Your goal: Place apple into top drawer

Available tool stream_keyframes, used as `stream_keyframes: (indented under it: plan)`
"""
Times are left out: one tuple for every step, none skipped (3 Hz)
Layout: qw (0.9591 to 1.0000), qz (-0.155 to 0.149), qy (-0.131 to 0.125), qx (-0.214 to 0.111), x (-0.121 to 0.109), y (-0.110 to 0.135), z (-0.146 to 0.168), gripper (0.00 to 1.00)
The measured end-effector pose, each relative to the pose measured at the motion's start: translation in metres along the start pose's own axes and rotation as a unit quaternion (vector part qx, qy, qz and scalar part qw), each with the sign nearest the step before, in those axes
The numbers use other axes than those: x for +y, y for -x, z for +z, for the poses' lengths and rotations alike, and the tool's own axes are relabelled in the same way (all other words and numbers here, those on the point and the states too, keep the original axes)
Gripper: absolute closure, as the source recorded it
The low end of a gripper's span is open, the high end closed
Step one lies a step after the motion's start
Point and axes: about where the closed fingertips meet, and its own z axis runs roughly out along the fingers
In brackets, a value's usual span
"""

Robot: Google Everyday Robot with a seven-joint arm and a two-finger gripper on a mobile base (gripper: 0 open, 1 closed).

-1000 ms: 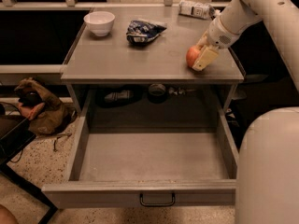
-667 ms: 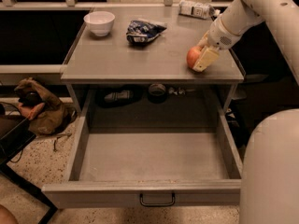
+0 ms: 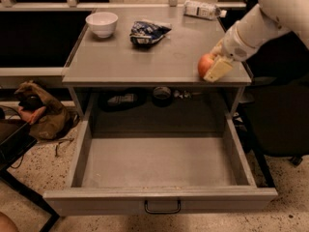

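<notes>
Apple: the apple (image 3: 204, 64) sits at the table's (image 3: 145, 57) front right corner, just beside the edge.
Gripper: the gripper (image 3: 213, 69) is against the apple; whether it grips, I cannot tell.
Risk: a weak hold or a nudge could roll the apple off the front edge into the open drawer.
Drawer: the top drawer (image 3: 159, 195) is pulled out below, with 1 wide bare floor.
Room: the bowl (image 3: 102, 23) and bag (image 3: 147, 32) lie well apart.

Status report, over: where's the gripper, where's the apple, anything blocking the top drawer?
Gripper at apple, front right of tabletop. Top drawer open, apple not yet in. Nothing seen in the way.
</notes>
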Motion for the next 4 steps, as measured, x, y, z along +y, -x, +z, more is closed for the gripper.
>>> stream_keyframes:
  plan:
    - [1.0, 0.001, -0.005, 0.0, 0.029, -0.007, 0.005, 1.0]
    - [1.0, 0.002, -0.003, -0.002, 0.032, -0.008, 0.005, 1.0]
    - [1.0, 0.0, -0.005, -0.005, 0.042, -0.013, 0.006, 1.0]
    - [0.9988, -0.004, -0.043, 0.024, 0.065, -0.006, -0.042, 1.0]
